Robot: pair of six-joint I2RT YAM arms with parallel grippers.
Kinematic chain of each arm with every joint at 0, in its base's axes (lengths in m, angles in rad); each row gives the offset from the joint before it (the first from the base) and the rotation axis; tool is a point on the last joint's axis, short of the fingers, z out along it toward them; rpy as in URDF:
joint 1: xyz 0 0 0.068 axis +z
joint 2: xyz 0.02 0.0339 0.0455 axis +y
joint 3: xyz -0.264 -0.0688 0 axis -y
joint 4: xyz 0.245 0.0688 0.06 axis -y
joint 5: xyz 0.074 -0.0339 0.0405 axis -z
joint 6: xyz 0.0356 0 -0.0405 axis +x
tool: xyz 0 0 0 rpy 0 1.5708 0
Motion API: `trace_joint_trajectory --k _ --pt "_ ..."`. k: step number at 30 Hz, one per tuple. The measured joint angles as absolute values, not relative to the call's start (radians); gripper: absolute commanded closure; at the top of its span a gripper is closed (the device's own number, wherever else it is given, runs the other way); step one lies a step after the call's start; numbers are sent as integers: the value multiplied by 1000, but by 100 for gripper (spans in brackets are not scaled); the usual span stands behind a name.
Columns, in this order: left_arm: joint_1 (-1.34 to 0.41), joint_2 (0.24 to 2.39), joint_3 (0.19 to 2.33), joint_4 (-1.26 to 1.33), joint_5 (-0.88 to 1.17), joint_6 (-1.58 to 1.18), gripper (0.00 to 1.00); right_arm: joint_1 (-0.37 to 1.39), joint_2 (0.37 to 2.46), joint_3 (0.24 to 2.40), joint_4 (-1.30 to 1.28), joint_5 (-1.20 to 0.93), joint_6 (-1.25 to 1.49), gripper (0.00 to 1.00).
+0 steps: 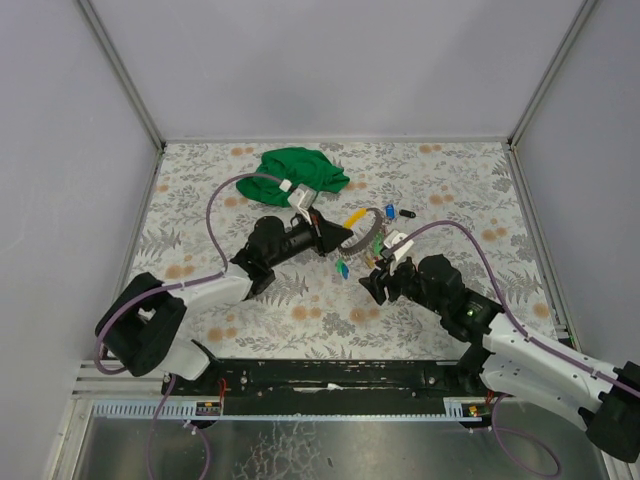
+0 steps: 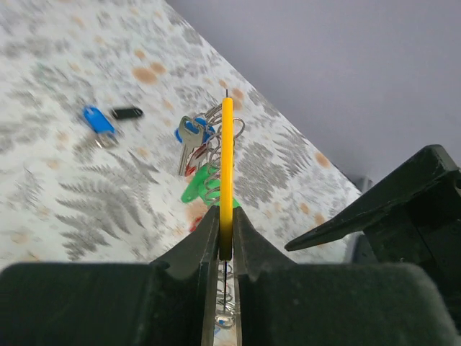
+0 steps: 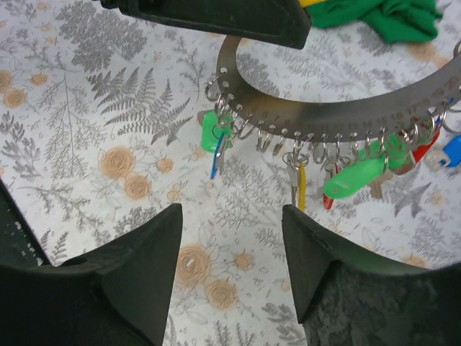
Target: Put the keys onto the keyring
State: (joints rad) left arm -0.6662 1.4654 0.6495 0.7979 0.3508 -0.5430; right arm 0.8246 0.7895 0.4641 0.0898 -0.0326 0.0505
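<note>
The keyring [image 1: 366, 236] is a curved grey metal band [image 3: 338, 119] with small rings along its edge. From them hang keys with green [image 3: 353, 177], yellow [image 3: 301, 189], red and blue [image 3: 216, 164] heads. My left gripper [image 1: 335, 232] is shut [image 2: 226, 216] on the keyring's flat yellow handle [image 2: 227, 158], seen edge-on and joined to the band. My right gripper [image 1: 376, 272] stands wide open [image 3: 232, 216] just below the band, with nothing between its fingers.
A loose blue key [image 1: 389, 211] and a small black one [image 1: 407, 213] lie on the flowered table beyond the band. A crumpled green cloth [image 1: 300, 172] sits at the back. The left gripper's black body [image 3: 216, 18] is to the left of the band.
</note>
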Motion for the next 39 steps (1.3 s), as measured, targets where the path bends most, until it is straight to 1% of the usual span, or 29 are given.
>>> trace_joint_trajectory --k 2,6,10,13,15,17,25,28,31,34,36,39 --pt "-667 1439 662 782 315 -486 100 825 804 471 116 -24 25 22" --pt "-667 1404 673 759 241 -399 100 825 841 470 188 -31 -47 20" --pt "-667 1382 673 754 168 -354 100 825 863 423 347 -29 -74 19" --pt "-667 1378 670 762 134 -343 100 825 891 368 485 -16 -89 24" --pt "-667 1376 665 763 126 -342 100 825 923 335 569 -17 -102 33" --pt "-667 1368 653 763 122 -343 100 825 963 312 655 -19 -110 38" --pt "-671 1307 611 772 118 -342 100 825 1142 245 1007 -49 -154 48" --pt "-680 1298 606 779 113 -341 100 825 1204 240 1101 -66 -159 56" --pt "-691 1290 596 789 109 -337 100 825 1261 240 1204 -74 -162 60" --pt "-704 1279 590 791 102 -326 100 825 1311 240 1286 -81 -166 66" --pt "-714 1271 587 792 96 -317 100 825 1345 240 1333 -96 -168 69" --pt "-728 1257 587 793 86 -302 100 825 1382 241 1381 -108 -168 70"
